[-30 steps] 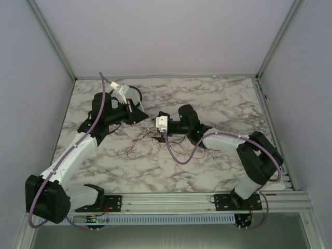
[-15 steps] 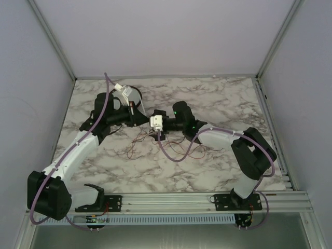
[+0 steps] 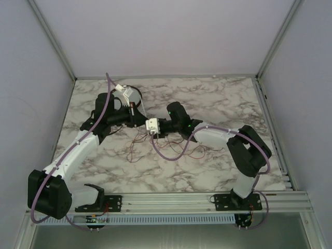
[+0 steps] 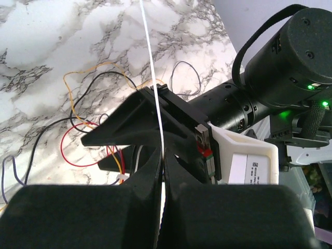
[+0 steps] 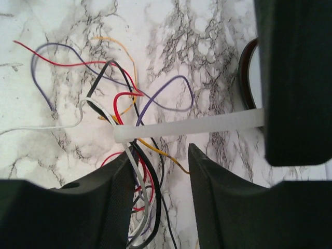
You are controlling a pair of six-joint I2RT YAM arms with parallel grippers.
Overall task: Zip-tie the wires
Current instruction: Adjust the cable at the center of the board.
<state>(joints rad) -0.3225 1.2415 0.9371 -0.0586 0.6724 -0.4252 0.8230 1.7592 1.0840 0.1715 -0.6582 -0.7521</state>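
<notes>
The left claw (image 4: 162,155) is clenched on a white zip tie (image 5: 192,125) that crosses the wires (image 5: 141,197), a tangle near the middle of the desk (image 3: 218,104) trailing toward 6 o'clock, while the right claw (image 5: 158,155) is closing, straddling the bundle.

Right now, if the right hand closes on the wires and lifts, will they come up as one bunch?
Probably not tidily. The wires are thin separate strands curling in loose loops, so likely floppy and light, trailing and sagging. Only some pass inside the right hand; outer loops may slip free.
</notes>
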